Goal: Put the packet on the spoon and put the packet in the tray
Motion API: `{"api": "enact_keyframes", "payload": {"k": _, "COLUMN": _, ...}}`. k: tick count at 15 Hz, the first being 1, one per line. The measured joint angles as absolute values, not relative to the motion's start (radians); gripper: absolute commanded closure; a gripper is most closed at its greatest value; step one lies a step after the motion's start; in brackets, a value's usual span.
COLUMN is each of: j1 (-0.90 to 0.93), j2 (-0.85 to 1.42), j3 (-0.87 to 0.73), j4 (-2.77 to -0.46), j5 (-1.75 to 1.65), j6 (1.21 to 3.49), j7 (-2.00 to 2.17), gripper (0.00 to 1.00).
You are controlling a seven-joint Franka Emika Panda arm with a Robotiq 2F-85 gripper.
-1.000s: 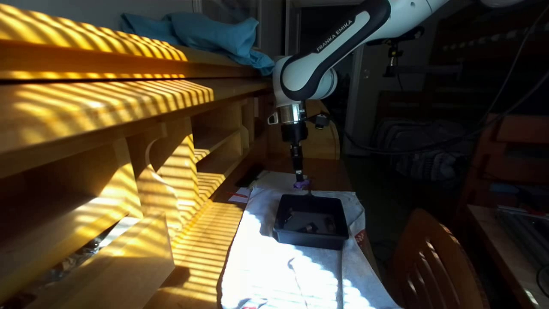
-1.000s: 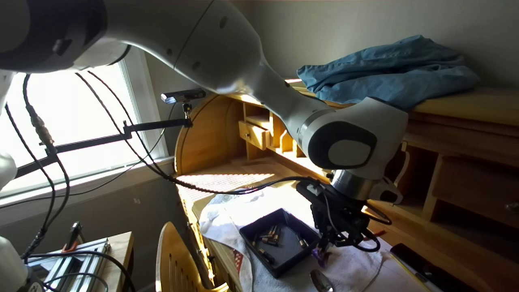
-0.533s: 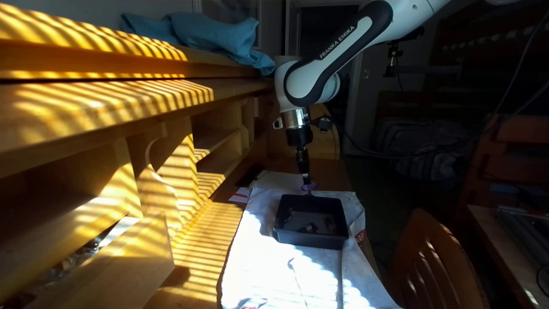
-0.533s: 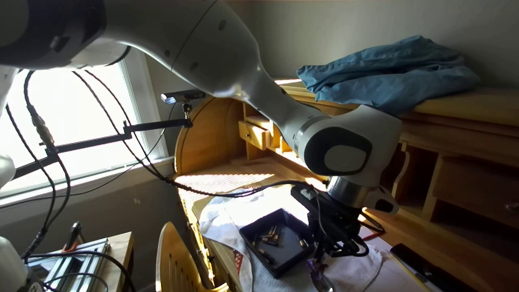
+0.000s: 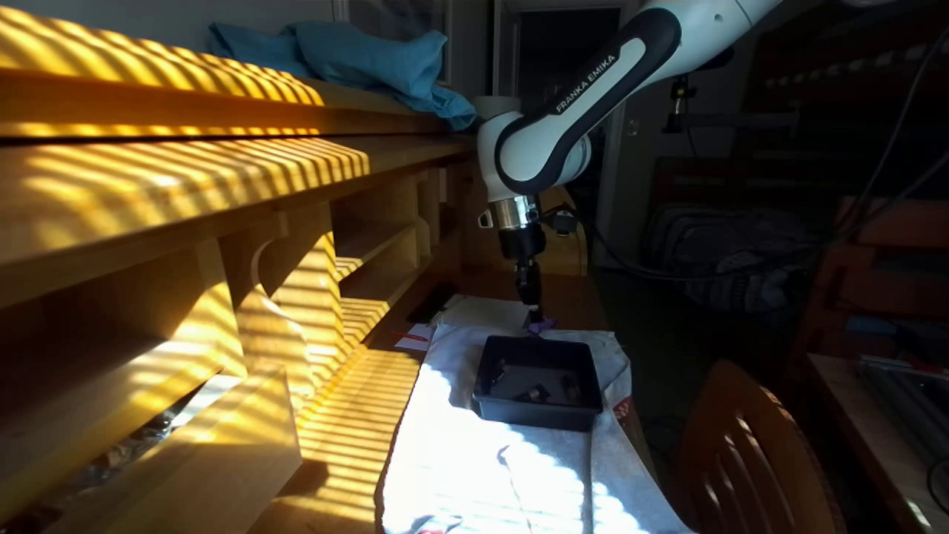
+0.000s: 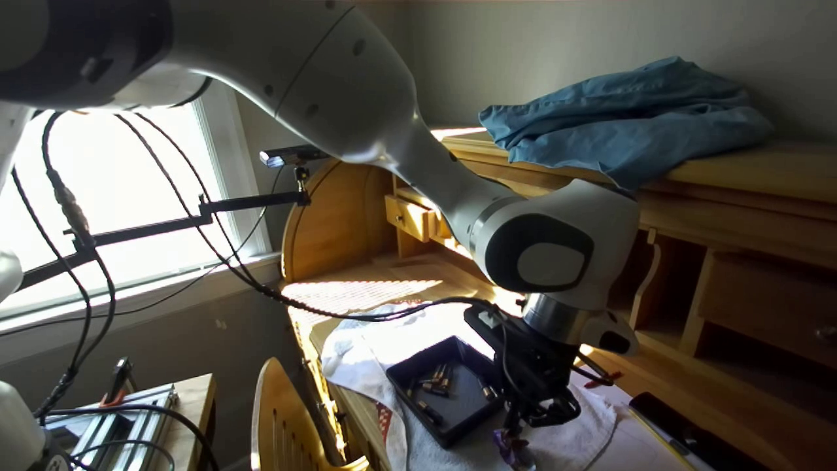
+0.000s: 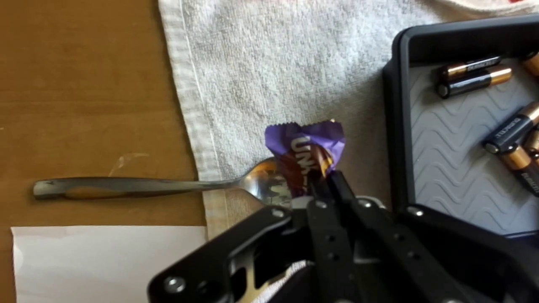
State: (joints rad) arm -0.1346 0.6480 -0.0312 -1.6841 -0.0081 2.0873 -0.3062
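The purple packet [image 7: 294,147] is pinched between the fingertips of my gripper [image 7: 323,179], which is shut on it. In the wrist view the packet covers part of the bowl of the metal spoon [image 7: 139,187]; I cannot tell whether they touch. The spoon's bowl lies on the cloth and its handle extends over the wood. The dark tray [image 7: 399,126] stands just right of the packet, with several batteries in it. In both exterior views the packet [image 5: 544,325] [image 6: 509,449] hangs low beside the tray [image 5: 537,417] [image 6: 471,426].
A white towel [image 7: 269,63] lies under the tray. White paper [image 7: 105,261] lies near the spoon handle. A dark flat object with a yellow edge [image 6: 693,425] lies on the desk. Desk shelves [image 5: 378,237] rise along one side. A wooden chair [image 6: 288,418] stands by the desk.
My gripper has moved down and sideways with the packet, bringing it over the spoon's bowl. The packet stays held. The tray has not moved.
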Motion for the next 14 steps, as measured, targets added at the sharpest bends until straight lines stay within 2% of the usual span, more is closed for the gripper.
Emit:
{"api": "enact_keyframes", "payload": {"k": 11, "j1": -0.127, "j2": 0.648, "j3": -0.049, "j4": -1.729, "j5": -0.024, "j6": 2.204, "j7": -0.272, "gripper": 0.99}}
{"api": "enact_keyframes", "payload": {"k": 12, "j1": -0.127, "j2": 0.648, "j3": -0.05, "j4": -1.729, "j5": -0.024, "j6": 2.204, "j7": -0.271, "gripper": 0.7}}
{"api": "enact_keyframes", "payload": {"k": 14, "j1": -0.126, "j2": 0.648, "j3": -0.05, "j4": -1.729, "j5": -0.025, "j6": 2.205, "j7": -0.269, "gripper": 0.64}}
